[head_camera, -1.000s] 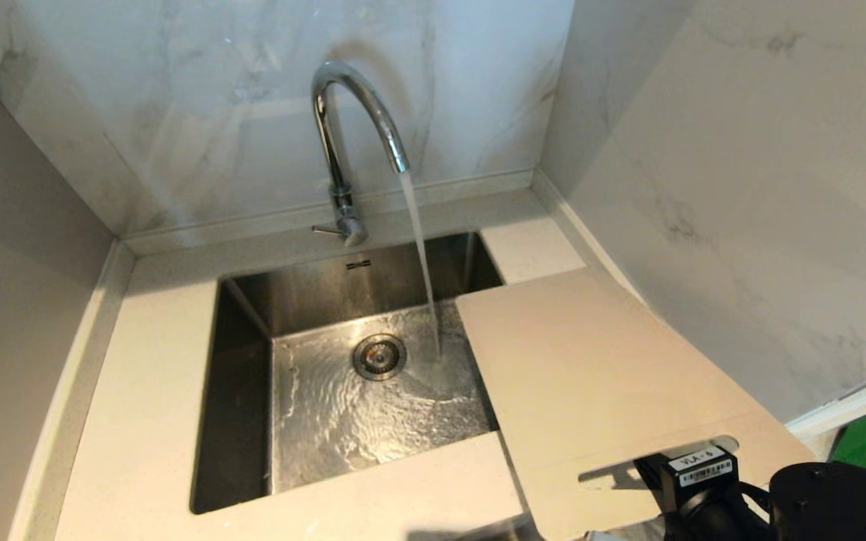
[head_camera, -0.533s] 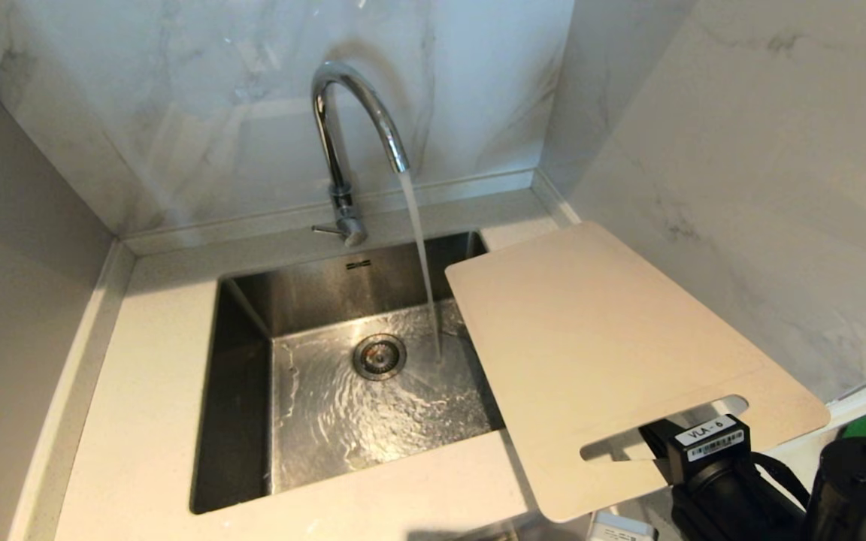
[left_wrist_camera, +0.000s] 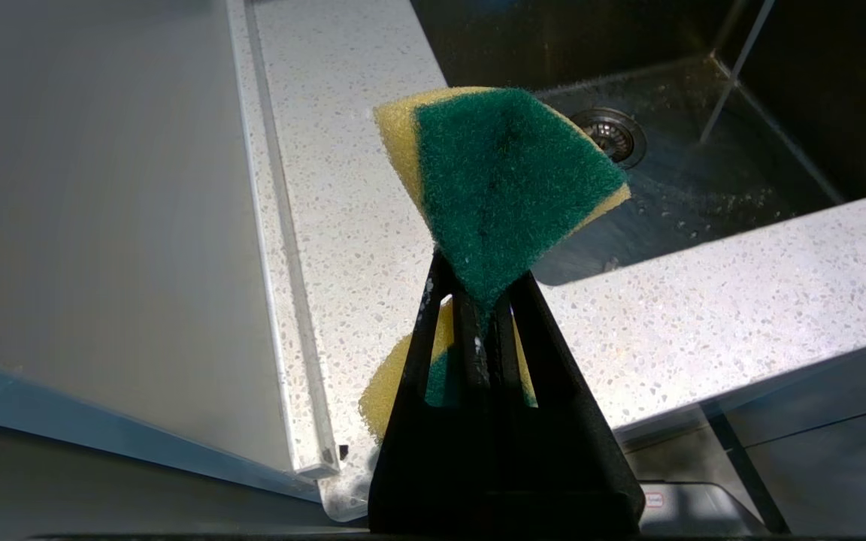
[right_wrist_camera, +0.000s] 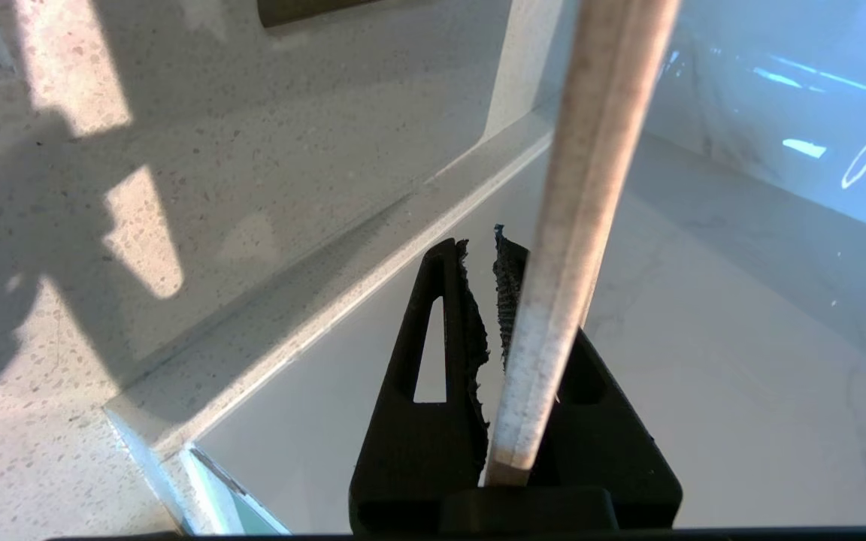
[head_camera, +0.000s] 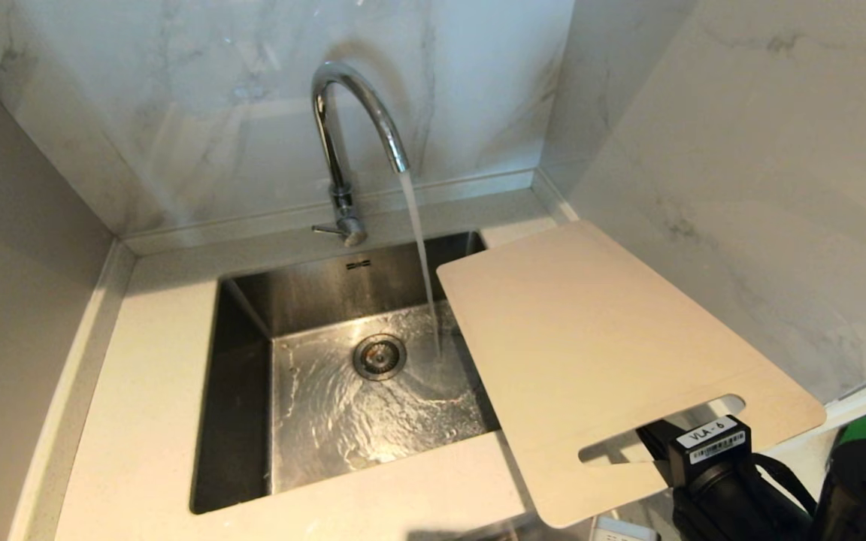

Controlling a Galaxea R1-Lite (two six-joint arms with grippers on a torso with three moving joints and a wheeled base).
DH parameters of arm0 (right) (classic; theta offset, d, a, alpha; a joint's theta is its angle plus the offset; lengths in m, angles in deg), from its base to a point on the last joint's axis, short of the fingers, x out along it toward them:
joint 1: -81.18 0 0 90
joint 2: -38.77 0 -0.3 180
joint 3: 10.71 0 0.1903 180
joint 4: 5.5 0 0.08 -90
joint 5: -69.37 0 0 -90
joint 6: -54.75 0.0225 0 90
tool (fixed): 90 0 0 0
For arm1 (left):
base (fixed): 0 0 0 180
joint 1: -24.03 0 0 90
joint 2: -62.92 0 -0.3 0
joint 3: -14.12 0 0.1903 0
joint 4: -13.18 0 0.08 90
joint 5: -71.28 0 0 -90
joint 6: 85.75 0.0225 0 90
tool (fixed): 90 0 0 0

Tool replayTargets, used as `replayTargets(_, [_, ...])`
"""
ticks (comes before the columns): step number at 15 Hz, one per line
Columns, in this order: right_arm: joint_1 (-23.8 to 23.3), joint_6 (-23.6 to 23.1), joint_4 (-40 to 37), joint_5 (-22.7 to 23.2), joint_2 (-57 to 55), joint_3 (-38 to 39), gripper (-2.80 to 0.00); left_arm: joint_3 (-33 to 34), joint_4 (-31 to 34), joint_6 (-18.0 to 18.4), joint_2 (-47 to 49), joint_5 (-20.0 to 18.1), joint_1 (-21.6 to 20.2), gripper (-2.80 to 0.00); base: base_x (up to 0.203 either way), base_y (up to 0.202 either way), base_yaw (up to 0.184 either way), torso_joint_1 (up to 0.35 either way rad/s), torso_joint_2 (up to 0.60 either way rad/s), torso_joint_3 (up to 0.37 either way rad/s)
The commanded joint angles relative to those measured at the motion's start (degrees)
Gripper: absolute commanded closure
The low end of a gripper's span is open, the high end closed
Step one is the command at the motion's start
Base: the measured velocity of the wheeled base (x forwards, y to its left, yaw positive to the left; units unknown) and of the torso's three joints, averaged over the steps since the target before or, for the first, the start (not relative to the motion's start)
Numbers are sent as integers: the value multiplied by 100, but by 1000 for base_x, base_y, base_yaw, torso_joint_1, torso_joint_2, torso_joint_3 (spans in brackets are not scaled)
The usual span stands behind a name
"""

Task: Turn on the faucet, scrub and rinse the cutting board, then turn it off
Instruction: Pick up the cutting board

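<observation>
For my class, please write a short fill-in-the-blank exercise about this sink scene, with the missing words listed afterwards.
1. Water runs from the faucet into the ____.
2. The left pincer is shut on a green and yellow ____.
3. The right pincer grips the cutting board by its ____.
4. The sink's drain is ____ in shape.

Missing words: sink; sponge; edge; round

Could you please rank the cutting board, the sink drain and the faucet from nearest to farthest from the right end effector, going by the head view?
1. The cutting board: held in the right end effector, at the lower right.
2. The sink drain: mid-basin, left of the board.
3. The faucet: at the back, behind the sink.
</observation>
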Motion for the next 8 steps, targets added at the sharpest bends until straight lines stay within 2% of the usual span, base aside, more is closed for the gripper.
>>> replayTargets(1, [24,-65,35,-12,58,72,0,0,-2,-2,-13,1,-2,0,0,0,0,0,0,0])
replayTargets(4, [58,-276,46,300,48,41,0,0,-2,-2,-13,1,-2,0,0,0,0,0,0,0])
replayTargets(5, [58,-455,59,327,59,29,0,0,-2,-2,-13,1,-2,0,0,0,0,0,0,0])
replayTargets(8, [209,-519,62,346,128,23,0,0,-2,-2,-13,1,-2,0,0,0,0,0,0,0])
